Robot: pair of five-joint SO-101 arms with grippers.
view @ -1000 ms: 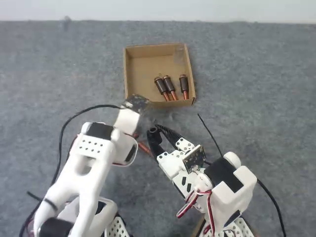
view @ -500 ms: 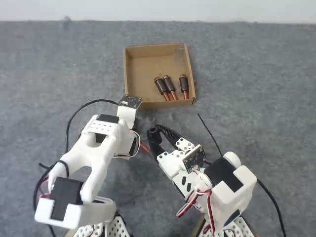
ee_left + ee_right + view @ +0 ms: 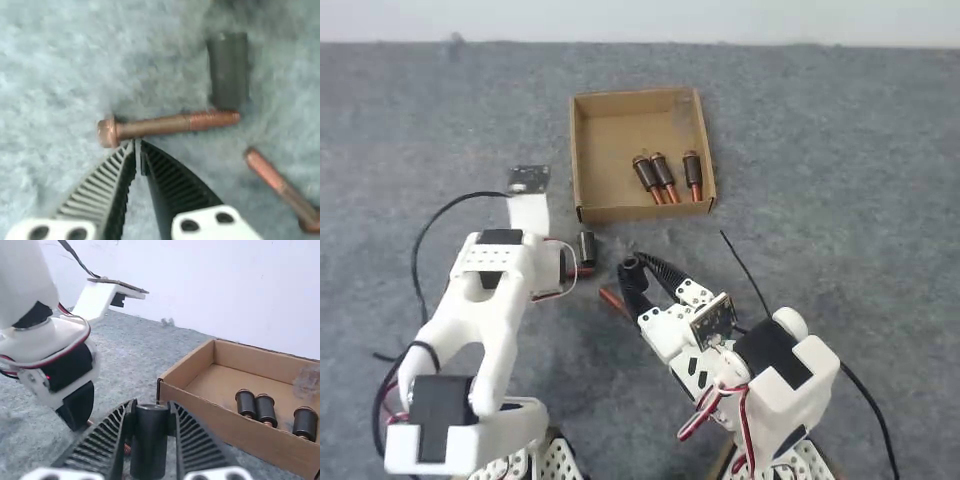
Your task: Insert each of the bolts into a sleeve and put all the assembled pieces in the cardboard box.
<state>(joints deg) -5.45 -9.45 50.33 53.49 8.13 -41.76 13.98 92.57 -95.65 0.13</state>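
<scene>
The cardboard box (image 3: pixel 582 150) holds three assembled pieces (image 3: pixel 665 177), also visible in the right wrist view (image 3: pixel 265 409). My right gripper (image 3: pixel 629 274) stands in front of the box, shut on an upright black sleeve (image 3: pixel 149 440). My left gripper (image 3: pixel 137 146) is shut with nothing in it, its tips just short of a copper bolt (image 3: pixel 167 125) lying on the carpet. A loose black sleeve (image 3: pixel 228 70) lies just beyond that bolt's threaded end, seen from above (image 3: pixel 587 244). A second bolt (image 3: pixel 612 299) lies between the two grippers (image 3: pixel 280 187).
Grey carpet covers the table. The box wall (image 3: pixel 225 425) stands close ahead of the right gripper. The left arm's white body (image 3: pixel 45 350) is close beside the right gripper. A black cable (image 3: pixel 740 262) trails on the carpet to the right.
The left arm has swung left, away from the box front, uncovering the loose sleeve and the bolt on the carpet. The right arm has kept still with its sleeve.
</scene>
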